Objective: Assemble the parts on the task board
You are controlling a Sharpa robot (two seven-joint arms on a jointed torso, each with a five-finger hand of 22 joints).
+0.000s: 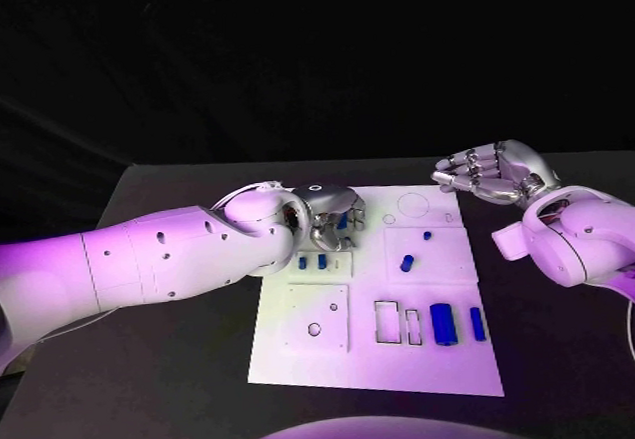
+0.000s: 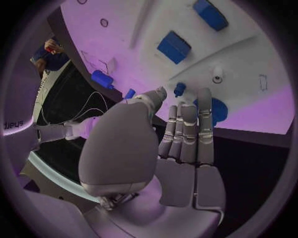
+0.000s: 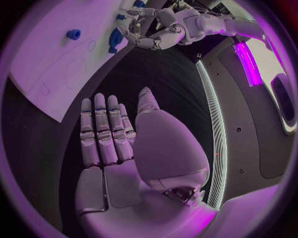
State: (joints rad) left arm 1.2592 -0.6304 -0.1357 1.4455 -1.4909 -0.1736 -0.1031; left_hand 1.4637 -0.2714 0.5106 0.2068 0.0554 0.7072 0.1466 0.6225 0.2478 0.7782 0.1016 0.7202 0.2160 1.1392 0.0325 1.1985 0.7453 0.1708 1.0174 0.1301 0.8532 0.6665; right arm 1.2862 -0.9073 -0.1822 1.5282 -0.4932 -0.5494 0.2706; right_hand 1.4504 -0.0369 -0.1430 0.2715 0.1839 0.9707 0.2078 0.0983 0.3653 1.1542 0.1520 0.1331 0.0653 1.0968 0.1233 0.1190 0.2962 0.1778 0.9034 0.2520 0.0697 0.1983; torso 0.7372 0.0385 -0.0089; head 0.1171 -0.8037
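The white task board [image 1: 377, 356] lies mid-table. My left hand [image 1: 333, 222] hovers over its far left corner, fingers [image 2: 188, 134] stretched out and holding nothing. A small blue peg [image 2: 179, 89] stands just past the fingertips, with a round blue part [image 2: 217, 110] half hidden behind them. More blue parts sit on the board: two small ones [image 1: 312, 263], a peg [image 1: 407, 263], a tiny one [image 1: 427, 236], and a large cylinder [image 1: 442, 323] beside a slim one [image 1: 477, 323]. My right hand [image 1: 495, 174] hangs off the board's far right corner, palm bare, fingers [image 3: 102, 134] straight.
The board carries raised white plates [image 1: 318, 320] with holes and rectangular slots [image 1: 389, 320]. Black tabletop [image 1: 154, 380] surrounds it, with room on both sides. The right wrist view also catches my left hand [image 3: 149, 30] over the board [image 3: 49, 74].
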